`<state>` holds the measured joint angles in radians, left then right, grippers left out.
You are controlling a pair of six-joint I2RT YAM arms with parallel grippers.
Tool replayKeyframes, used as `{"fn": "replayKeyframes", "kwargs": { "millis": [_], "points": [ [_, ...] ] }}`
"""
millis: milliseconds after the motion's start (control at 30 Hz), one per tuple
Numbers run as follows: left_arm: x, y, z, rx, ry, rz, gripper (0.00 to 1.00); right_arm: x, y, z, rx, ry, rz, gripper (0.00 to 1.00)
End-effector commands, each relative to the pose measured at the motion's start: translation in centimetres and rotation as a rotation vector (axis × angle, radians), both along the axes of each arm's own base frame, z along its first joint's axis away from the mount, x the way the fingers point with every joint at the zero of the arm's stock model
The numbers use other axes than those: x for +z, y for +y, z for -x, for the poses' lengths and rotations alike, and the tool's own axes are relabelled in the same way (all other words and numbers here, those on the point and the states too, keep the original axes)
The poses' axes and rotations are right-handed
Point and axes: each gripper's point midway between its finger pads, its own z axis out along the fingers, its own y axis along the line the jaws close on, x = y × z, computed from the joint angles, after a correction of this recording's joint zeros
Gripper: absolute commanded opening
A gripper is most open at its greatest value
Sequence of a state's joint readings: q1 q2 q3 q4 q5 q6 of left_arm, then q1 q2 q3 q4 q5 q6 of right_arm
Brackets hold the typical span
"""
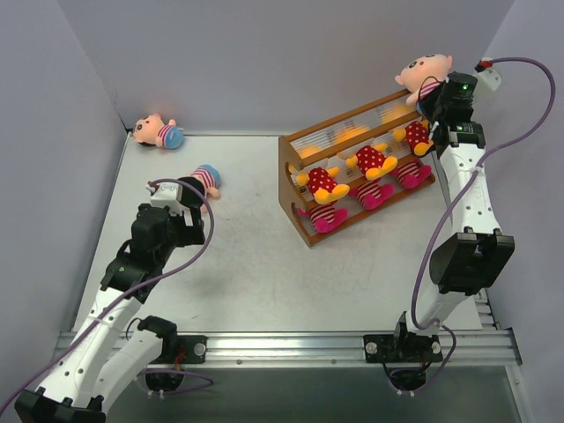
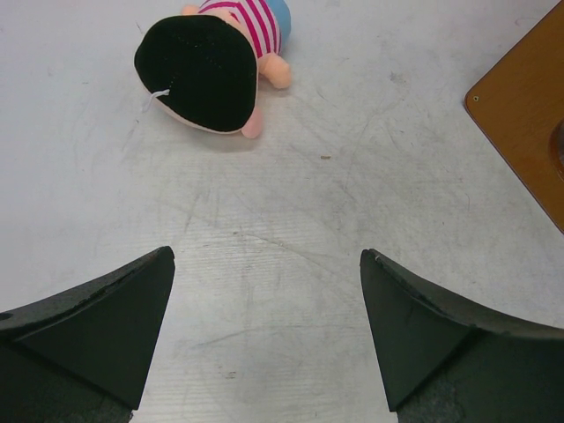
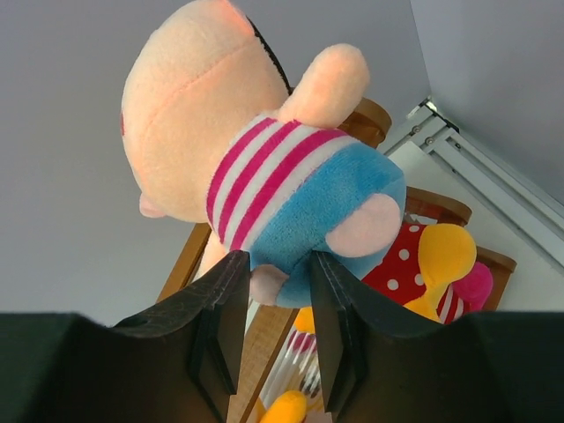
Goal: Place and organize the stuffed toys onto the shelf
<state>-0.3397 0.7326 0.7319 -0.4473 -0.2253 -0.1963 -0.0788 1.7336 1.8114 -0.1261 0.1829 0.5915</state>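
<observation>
Upper right: the right arm stretches over the shelf, right gripper clamped on a boy doll. Lower left: the bent left arm's left gripper gapes empty.

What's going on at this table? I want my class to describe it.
The right gripper is closed on the lower end of a striped-shirt boy doll, holding it above the right end of the shelf. The shelf already carries yellow bears and magenta-limbed dolls. The left gripper hangs open over the table, near a second boy doll. A third boy doll lies at the far left corner.
</observation>
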Motion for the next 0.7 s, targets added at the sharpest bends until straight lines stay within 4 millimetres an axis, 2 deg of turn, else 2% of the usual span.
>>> {"fn": "replayKeyframes", "kwargs": {
  "millis": [0,100,200,367,667],
  "points": [
    [1.6,0.0,-0.1,0.002,-0.046,0.004,0.95,2.7,0.6,-0.6,0.006,-0.083,-0.010,0.33],
    [1.6,0.0,-0.1,0.002,-0.046,0.004,0.95,2.8,0.6,-0.7,0.005,-0.086,-0.008,0.28],
    [1.6,0.0,-0.1,0.000,-0.047,0.005,0.95,2.9,0.6,-0.6,0.000,-0.083,-0.003,0.19],
    [1.6,0.0,-0.1,0.000,-0.045,0.005,0.95,3.1,0.5,-0.2,0.001,-0.075,0.015,0.00],
    [1.5,0.0,-0.2,-0.001,-0.044,0.005,0.95,2.8,-0.1,0.7,-0.013,-0.035,0.055,0.00]
  ]
}}
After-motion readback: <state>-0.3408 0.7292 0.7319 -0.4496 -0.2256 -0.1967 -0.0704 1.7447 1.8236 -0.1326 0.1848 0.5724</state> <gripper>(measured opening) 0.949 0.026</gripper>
